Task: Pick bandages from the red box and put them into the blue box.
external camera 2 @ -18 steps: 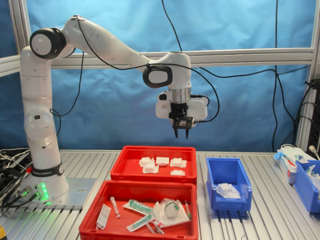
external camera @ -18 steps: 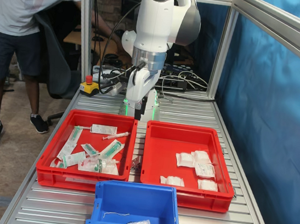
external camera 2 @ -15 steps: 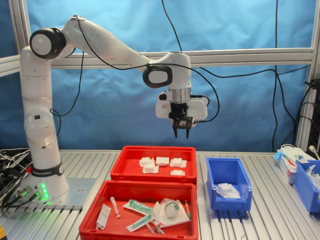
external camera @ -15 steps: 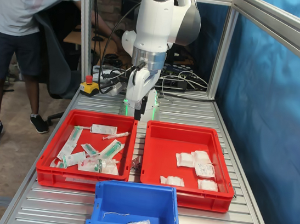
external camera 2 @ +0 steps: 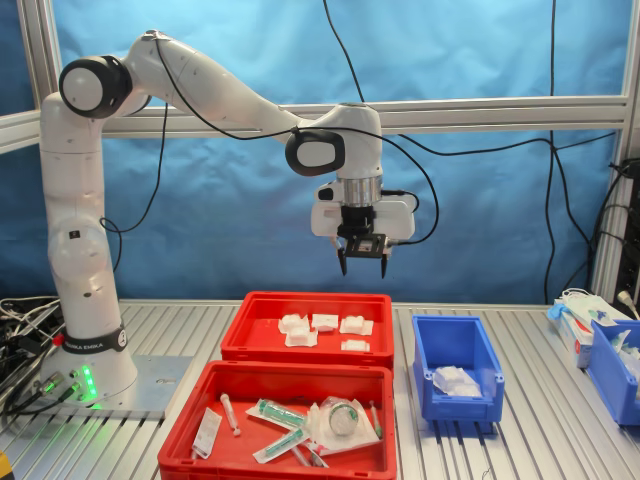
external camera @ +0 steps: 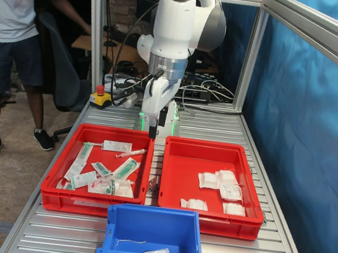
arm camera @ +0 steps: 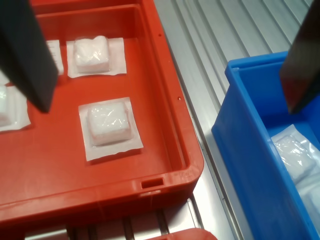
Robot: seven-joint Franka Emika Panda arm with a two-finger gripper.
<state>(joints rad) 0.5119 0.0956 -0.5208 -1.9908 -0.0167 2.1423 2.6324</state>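
Note:
My gripper (external camera 2: 363,268) is open and empty. It hangs high above the right end of the red box (external camera 2: 306,299) in the second exterior view. It also shows in the first exterior view (external camera: 152,128). Several white bandages (external camera 2: 325,321) lie in the red box (external camera: 182,169). In the wrist view two bandages (arm camera: 106,124) lie in the red box (arm camera: 50,170) between my dark fingers (arm camera: 27,55). The blue box (arm camera: 250,115) is beside it. The blue box (external camera 2: 455,322) holds at least two wrapped bandages (external camera 2: 457,380). The blue box (external camera: 154,212) stands in front of both trays.
A second red tray (external camera: 93,204) with syringes and green-white packets is beside the red box. A person (external camera: 10,31) stands beyond the table. A red emergency stop (external camera: 100,97) sits at the back. Another blue bin (external camera 2: 612,368) and a packet box (external camera 2: 585,318) are at the second exterior view's right.
My gripper's fingers have spread wider apart. The arm has stayed in place. The person in the background has straightened up and shifted.

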